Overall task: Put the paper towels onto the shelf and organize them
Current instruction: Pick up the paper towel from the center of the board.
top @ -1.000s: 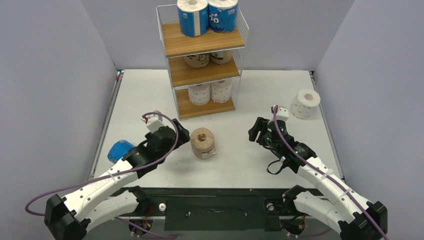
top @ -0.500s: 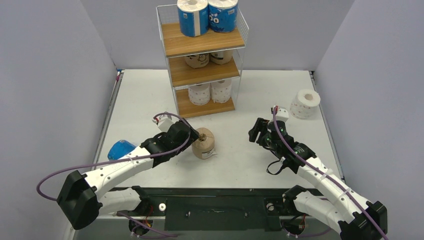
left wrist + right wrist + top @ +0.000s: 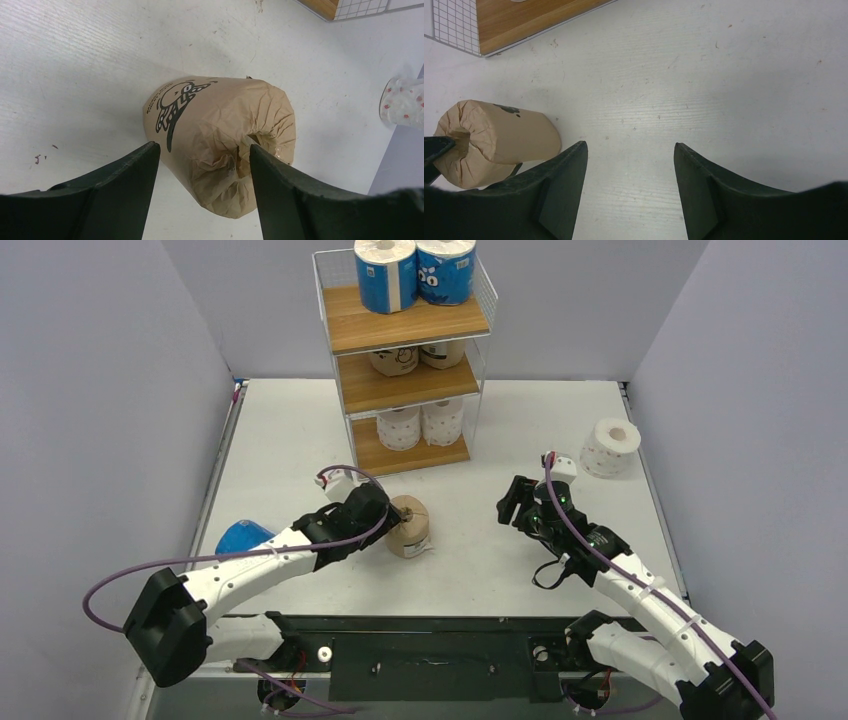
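L gripper [image 3: 390, 518] has swung in over the last sec, from beside the loose tan roll [image 3: 410, 530] to right on it, jaws coming in from wide to abt half. Wrist view shows one finger by the outer wrap and the other at the mouth of the core, so it looks set to pinch the roll's wall. Can't tell if it's biting yet. Roll seems to stand on end, core up, on the table [image 3: 480, 440] mid-front, well short of the shelf [image 3: 352, 332], and hasn't shifted. Reads as pick of the 3rd tan roll under way, prob. bound for the mid tier. R gripper [image 3: 512, 508] is unchanged: hovers over bare table right of that roll, jaws apart, nothing btwn them. Shelf contents: top tier 2 blue rolls [image 3: 385, 278] side by side, mid tier 2 tan rolls [image 3: 393, 361], bottom tier 2 white rolls [image 3: 399, 427]. Each tier looks to have room for one more, so six are shelved w/ three to go. Also loose: blue roll [image 3: 235, 538] by table's L edge, next to L arm, and white roll [image 3: 610, 445] far R.
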Robot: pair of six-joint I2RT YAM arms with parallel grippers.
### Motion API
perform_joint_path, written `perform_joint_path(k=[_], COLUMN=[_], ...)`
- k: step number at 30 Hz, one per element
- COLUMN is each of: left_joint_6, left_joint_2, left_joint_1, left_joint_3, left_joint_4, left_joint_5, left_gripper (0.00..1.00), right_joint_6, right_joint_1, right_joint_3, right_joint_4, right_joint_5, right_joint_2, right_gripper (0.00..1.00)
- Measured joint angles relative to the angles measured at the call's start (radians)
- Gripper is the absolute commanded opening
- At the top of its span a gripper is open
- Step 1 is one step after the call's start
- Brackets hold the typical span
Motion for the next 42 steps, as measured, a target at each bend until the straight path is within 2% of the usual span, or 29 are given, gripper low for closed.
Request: perform_joint_path(k=[5,17,20,23,27,35,42], left_joint_6=[0.017,0.025,0.029,0.037,0.042,0.048,0.064], left_joint_2=[0.022,0.048,0.048,0.048,0.066,0.088,0.068], left_joint_1=[-0.012,-0.017,-0.017,-0.017,-0.017,-0.017,-0.017], left_joint_3=[0.0,0.0,0.0,0.0,0.0,0.009,0.012], left_joint_4=[0.002,0.008,0.009,0.009,0.013,0.027,0.011], left_joint_5=[0.006,0.012,0.012,0.011,0.011,0.011,0.008], left_gripper=[0.61,0.45,0.48,0.58,0.59,0.45,0.28], right_joint_6=[0.003,0.008,0.008,0.01,0.012,0.019,0.025], right_joint_1=[0.0,0.0,0.0,0.0,0.0,0.0,0.001], right_joint_3=[0.0,0.0,-0.001,-0.013,-0.025,-0.034,-0.11], right_joint_4=[0.003,0.006,0.009,0.027,0.039,0.056,0.158], right_joint_5=[0.0,0.0,0.0,-0.001,-0.005,-0.008,-0.048], right_joint_2=[0.008,0.008,0.008,0.008,0.005,-0.011,-0.09], right_gripper=[0.6,0.62,0.63,0.64,0.64,0.65,0.66])
